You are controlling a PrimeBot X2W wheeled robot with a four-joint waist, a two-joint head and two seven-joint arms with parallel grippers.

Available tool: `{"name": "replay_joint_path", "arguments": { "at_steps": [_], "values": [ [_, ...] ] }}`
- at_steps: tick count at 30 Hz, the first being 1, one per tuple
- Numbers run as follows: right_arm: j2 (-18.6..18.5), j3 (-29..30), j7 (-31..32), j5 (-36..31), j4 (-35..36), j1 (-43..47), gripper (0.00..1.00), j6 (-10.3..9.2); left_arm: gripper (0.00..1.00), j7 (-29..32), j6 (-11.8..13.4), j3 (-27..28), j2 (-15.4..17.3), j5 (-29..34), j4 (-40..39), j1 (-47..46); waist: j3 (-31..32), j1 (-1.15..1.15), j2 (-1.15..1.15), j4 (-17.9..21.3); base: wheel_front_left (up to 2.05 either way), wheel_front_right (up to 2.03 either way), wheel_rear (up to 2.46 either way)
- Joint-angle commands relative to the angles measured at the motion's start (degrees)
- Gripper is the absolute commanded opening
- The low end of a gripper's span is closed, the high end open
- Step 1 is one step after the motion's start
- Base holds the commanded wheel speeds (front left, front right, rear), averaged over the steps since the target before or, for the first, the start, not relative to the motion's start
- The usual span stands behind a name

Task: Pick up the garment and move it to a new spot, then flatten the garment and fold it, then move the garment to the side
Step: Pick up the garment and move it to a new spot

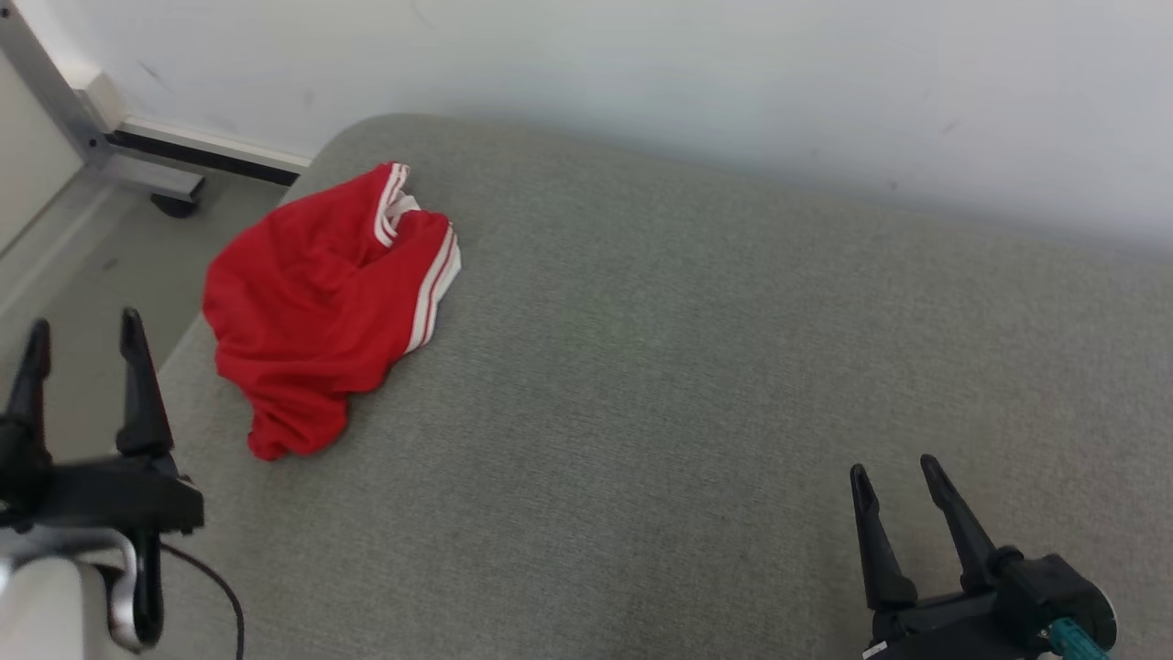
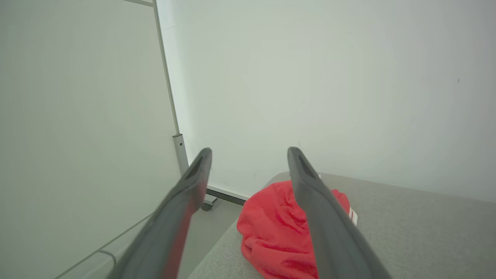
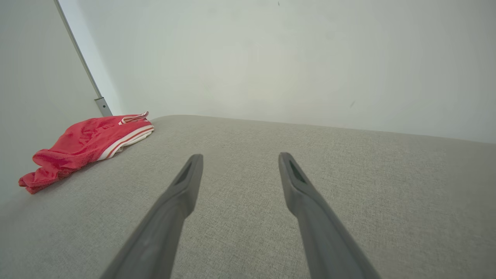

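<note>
The garment is red with white stripes and lies crumpled near the far left corner of the grey padded surface. My left gripper is open at the lower left, off the surface's left edge and short of the cloth. In the left wrist view the garment lies beyond the spread fingers of my left gripper, partly behind the right one. My right gripper is open at the lower right over bare fabric, far from the cloth. The right wrist view has the garment at far left, with my right gripper empty.
A white wall runs along the back of the surface. Left of the surface the floor holds a metal frame leg with a foot. A white panel on a post stands at the left.
</note>
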State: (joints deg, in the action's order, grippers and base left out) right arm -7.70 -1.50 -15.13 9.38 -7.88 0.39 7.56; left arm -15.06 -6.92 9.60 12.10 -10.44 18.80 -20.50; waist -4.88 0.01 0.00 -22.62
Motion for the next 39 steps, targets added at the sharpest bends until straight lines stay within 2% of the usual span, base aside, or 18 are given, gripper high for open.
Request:
{"name": "replay_joint_path", "arguments": {
  "at_steps": [1, 14, 23, 26, 30, 31, 39],
  "values": [
    [-0.6, 0.1, 0.0, -0.6, 1.2, -1.2, 1.0, -0.16, 1.0, -0.2, -0.1, 0.3, 0.8, -0.9, 1.3, -3.4, -6.8, -0.01, 0.0, 6.6, 0.0, 0.0, 0.0],
    [-2.8, 0.6, 0.0, -1.2, 6.6, -6.0, 1.0, -0.16, 1.0, 0.3, -0.4, 1.2, 8.5, -2.8, 13.1, -19.1, -16.9, -0.01, 0.0, 16.2, 0.0, 0.0, 0.0],
    [-2.7, 1.4, 0.0, -1.5, 9.1, -6.8, 1.0, -0.16, 1.0, 3.5, -0.5, -1.6, 13.6, -5.3, 26.2, -27.0, -20.0, -0.01, 0.0, 18.9, 0.0, 0.0, 0.0],
    [-2.9, 1.5, 0.0, -1.6, 9.3, -7.3, 1.0, -0.16, 1.0, 6.0, -0.5, -3.6, 14.6, -6.2, 30.2, -28.2, -20.2, -0.01, 0.0, 19.3, 0.0, 0.0, 0.0],
    [-3.2, 1.5, 0.0, -1.2, 9.2, -7.6, 1.0, -0.16, 1.0, 11.6, -0.5, -6.2, 15.6, -9.6, 34.9, -29.3, -20.2, -0.01, 0.0, 19.7, 0.0, 0.0, 0.0],
    [-3.2, 1.5, 0.0, -1.2, 9.1, -7.5, 1.0, -0.16, 1.0, 14.5, -0.5, -7.8, 15.6, -11.2, 36.7, -29.2, -20.1, -0.01, 0.0, 19.8, 0.0, 0.0, 0.0],
    [-2.9, 1.4, 0.0, -1.4, 8.4, -7.7, 1.0, -0.16, 1.0, 26.2, -0.5, -13.4, 17.9, -18.1, 40.5, -29.0, -19.3, -0.01, 0.0, 20.3, 0.0, 0.0, 0.0]
  ]
}}
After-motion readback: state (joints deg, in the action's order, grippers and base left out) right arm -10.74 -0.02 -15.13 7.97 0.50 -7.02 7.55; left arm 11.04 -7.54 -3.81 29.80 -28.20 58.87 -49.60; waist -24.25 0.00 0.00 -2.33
